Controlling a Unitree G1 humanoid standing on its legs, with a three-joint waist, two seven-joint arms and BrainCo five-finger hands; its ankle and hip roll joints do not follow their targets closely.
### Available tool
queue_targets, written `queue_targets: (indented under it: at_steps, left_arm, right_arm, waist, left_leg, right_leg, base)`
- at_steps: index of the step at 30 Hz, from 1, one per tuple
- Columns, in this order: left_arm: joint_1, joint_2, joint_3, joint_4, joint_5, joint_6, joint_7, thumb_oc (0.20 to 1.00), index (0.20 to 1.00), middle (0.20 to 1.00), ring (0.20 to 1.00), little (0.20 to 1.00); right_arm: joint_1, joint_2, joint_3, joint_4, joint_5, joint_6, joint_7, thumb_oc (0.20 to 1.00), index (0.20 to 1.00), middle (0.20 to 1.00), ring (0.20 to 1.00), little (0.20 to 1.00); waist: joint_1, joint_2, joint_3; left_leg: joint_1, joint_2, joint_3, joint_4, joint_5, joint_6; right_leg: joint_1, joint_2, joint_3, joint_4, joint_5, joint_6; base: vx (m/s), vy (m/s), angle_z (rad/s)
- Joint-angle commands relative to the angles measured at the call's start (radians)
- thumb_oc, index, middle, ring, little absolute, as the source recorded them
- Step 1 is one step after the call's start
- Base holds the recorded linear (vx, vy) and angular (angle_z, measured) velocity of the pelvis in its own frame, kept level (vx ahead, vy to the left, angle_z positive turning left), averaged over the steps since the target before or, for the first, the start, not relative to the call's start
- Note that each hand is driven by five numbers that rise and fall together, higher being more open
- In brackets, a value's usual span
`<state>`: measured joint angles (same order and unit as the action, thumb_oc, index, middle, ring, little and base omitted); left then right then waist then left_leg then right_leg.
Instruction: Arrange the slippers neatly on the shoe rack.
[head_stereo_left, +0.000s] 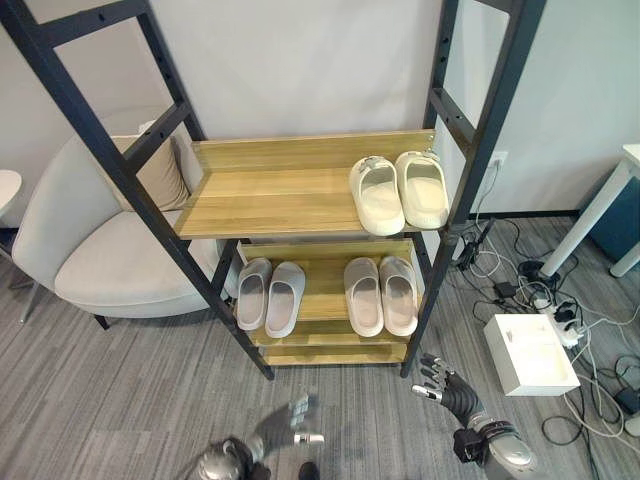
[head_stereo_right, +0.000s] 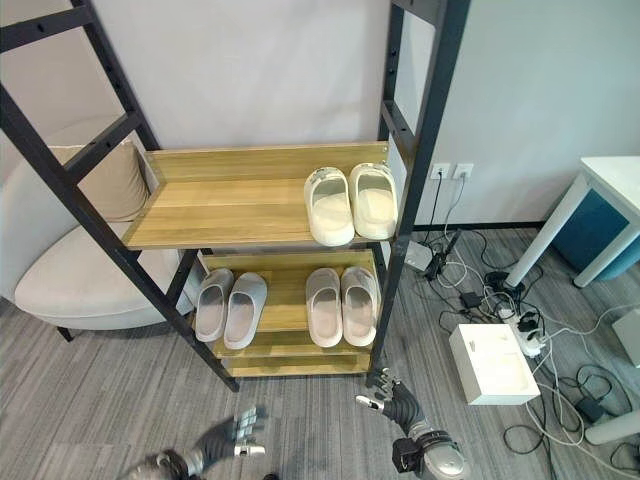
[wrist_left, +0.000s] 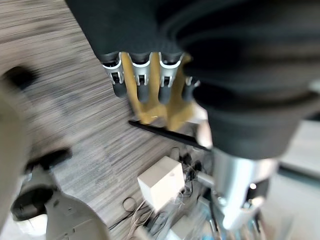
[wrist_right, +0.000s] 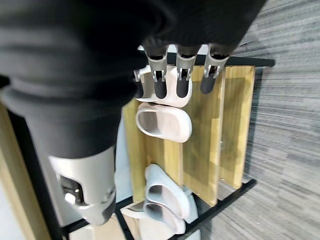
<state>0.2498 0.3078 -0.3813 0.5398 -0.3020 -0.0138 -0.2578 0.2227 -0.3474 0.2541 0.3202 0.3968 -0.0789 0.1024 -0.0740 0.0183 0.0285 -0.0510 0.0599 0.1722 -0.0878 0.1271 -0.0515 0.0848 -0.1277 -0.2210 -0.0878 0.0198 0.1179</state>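
Left eye view: slippers on rack, well above both empty hands.

Both arms hang low in front of the shoe rack. The left hand and the right hand each reach toward the rack's foot with fingers loosely extended, holding nothing, well apart from each other.

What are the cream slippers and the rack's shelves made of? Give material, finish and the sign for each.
Cream slippers: probably moulded foam or rubber; matte, one piece with thick rounded edges.
Shelves: wood or wood-look laminate, light satin; streaky grain lines show. The look leaves open which.
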Motion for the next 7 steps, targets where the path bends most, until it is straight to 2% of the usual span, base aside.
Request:
queue_targets:
  at_steps: [1,4,7]
  left_arm:
    - [-0.132,-0.023,0.072,0.035,-0.04,-0.058,0.163,1.0,1.0,1.0,1.0,1.0]
    - [-0.139,-0.035,0.112,0.065,0.003,-0.072,0.229,1.0,1.0,1.0,1.0,1.0]
    - [-0.138,-0.042,0.157,0.043,-0.021,-0.084,0.267,1.0,1.0,1.0,1.0,1.0]
  right_arm:
    - [-0.034,0.028,-0.049,-0.019,0.018,-0.051,-0.063,1.0,1.0,1.0,1.0,1.0]
    - [-0.044,0.036,-0.054,0.024,-0.002,-0.058,-0.094,1.0,1.0,1.0,1.0,1.0]
    - [-0.062,0.047,-0.06,0.105,-0.05,-0.058,-0.13,1.0,1.0,1.0,1.0,1.0]
  waist:
    - [0.005,-0.012,0.012]
    - [0.011,-0.016,0.014]
    - [0.019,-0.02,0.018]
  left_leg:
    - [0.09,0.048,-0.03,0.001,-0.118,-0.032]
    - [0.087,0.046,-0.033,0.001,-0.115,-0.031]
    - [0.087,0.046,-0.035,0.001,-0.115,-0.028]
  right_leg:
    - [-0.063,-0.037,-0.044,0.001,0.024,0.042]
    - [-0.062,-0.038,-0.048,0.001,0.025,0.04]
    - [-0.059,-0.041,-0.052,0.001,0.024,0.039]
  base:
    - [-0.01,-0.004,0.08]
    - [-0.02,-0.006,0.12]
    - [-0.01,-0.006,0.06]
